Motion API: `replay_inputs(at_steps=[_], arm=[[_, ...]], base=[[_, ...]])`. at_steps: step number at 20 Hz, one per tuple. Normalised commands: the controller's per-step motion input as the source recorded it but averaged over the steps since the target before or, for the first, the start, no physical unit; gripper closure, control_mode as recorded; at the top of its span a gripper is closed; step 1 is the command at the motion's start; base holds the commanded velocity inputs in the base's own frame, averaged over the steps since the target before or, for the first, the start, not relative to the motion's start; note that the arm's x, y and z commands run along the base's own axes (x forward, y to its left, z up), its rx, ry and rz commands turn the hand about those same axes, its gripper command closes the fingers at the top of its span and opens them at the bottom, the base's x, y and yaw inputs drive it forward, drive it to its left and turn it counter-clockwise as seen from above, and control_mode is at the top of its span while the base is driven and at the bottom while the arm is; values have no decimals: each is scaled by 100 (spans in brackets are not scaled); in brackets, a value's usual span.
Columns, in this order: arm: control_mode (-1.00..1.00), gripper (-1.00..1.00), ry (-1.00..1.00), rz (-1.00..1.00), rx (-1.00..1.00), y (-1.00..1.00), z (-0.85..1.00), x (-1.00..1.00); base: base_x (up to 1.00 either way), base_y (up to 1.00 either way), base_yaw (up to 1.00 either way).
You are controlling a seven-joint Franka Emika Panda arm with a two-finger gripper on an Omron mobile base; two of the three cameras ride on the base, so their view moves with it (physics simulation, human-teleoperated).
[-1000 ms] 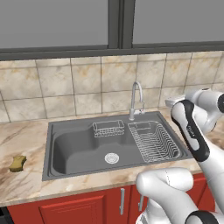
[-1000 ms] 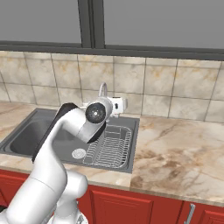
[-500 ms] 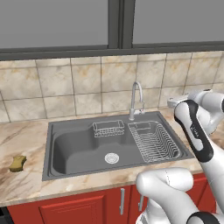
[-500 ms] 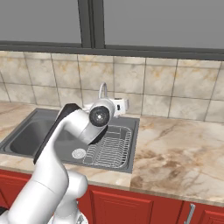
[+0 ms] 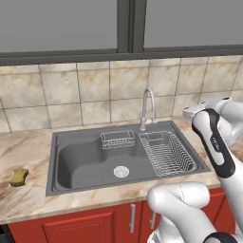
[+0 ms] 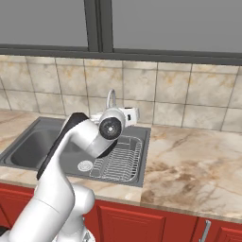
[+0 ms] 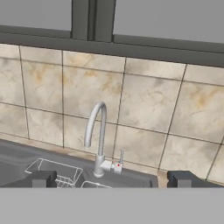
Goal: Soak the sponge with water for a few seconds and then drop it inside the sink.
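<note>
The mustard-yellow sponge (image 5: 19,177) lies on the marble counter, left of the sink (image 5: 80,159). The dark grey basin has a round silver drain (image 5: 121,171) and a curved faucet (image 5: 148,107) behind it. Water is out of view; the spout (image 7: 88,139) looks dry. My gripper (image 7: 111,179) is open and empty, held high over the sink's right side and facing the faucet (image 7: 99,140) and tiled wall. Its white hand (image 6: 130,114) shows beside the faucet, far from the sponge.
A wire dish rack (image 5: 166,153) fills the sink's right part, and a small wire basket (image 5: 117,139) hangs at its back wall. A faucet lever with a red dot (image 7: 120,162) sticks out to the right. Marble counter (image 6: 189,165) stretches right of the sink.
The arm has drifted slightly to the right and a little lower. The gripper stays open, and the sponge has not moved.
</note>
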Motion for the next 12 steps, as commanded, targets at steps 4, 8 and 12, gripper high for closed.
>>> replay_inputs(at_steps=[4, 8, 12], arm=[[-100, -100, 0, 9, 0, 0, 0, -15], [-100, -100, -2, 10, 1, 0, -3, -8], [-100, -100, 0, 11, 9, 0, -27, 0]], base=[[0, 0, 0], [0, 0, 0], [0, 0, 0]])
